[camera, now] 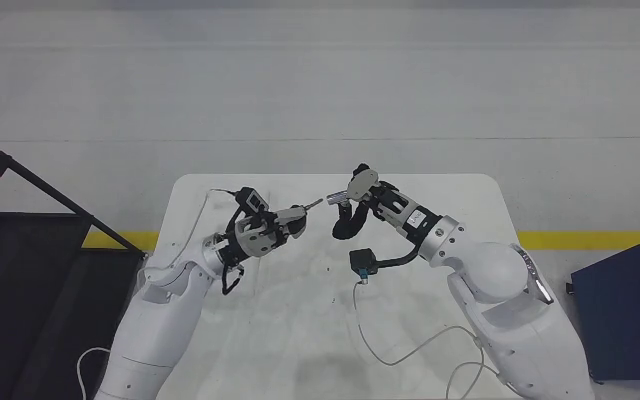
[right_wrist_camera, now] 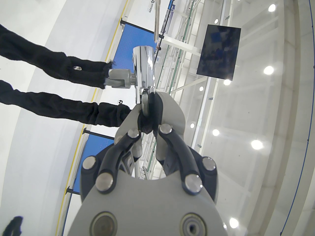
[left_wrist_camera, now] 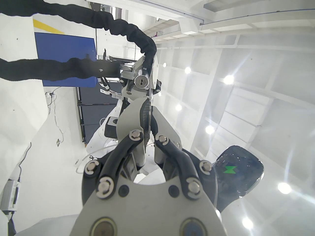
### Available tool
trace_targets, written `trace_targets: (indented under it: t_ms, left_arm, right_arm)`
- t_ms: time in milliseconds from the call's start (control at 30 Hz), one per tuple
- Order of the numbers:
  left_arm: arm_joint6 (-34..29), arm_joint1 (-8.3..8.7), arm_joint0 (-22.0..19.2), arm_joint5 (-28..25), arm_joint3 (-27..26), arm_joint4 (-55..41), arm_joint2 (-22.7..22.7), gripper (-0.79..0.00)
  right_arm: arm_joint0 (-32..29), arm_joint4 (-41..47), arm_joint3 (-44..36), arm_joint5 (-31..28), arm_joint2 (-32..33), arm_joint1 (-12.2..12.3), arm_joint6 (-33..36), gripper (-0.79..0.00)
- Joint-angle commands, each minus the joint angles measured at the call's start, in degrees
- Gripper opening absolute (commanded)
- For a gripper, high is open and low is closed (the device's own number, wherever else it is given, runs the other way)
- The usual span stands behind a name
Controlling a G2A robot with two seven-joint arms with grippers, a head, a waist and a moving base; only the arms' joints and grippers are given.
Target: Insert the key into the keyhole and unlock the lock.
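Both arms are held above the white table, tips facing each other. My left gripper is shut on a thin silver key, which runs edge-on from between its fingers toward the lock. My right gripper is shut on the chrome cylinder lock, which has black sleeved cables hanging from it. The keyhole face points at the key. In the right wrist view the key ends just short of the lock's end, slightly off to one side, not inside.
A small black and teal block with a white cable is held on a black bracket from the right arm. The lock's black cable loops down below the grippers. A black frame stands left of the table.
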Motion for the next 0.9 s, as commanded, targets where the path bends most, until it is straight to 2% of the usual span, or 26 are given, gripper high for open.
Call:
trace_targets:
  t_ms: [0, 300, 600, 867]
  left_arm:
    - [-1.1, 0.01, -0.5, -3.3, 0.8, 1.5, 0.3, -0.785]
    - [-3.6, 0.41, -0.7, -7.6, 1.2, 4.6, -0.1, -0.785]
    - [-5.4, 1.24, -2.0, -6.5, 1.5, 8.0, -1.8, -0.785]
    - [-6.2, 1.36, -3.8, -4.6, 2.1, 7.4, -0.4, -0.785]
  right_arm:
    - [0.0, 0.0, 0.0, 0.0, 0.0, 0.0, 0.0, -0.785]
    - [0.0, 0.0, 0.0, 0.0, 0.0, 0.0, 0.0, -0.785]
    - [0.0, 0.0, 0.0, 0.0, 0.0, 0.0, 0.0, -0.785]
    - [0.0, 0.0, 0.0, 0.0, 0.0, 0.0, 0.0, -0.785]
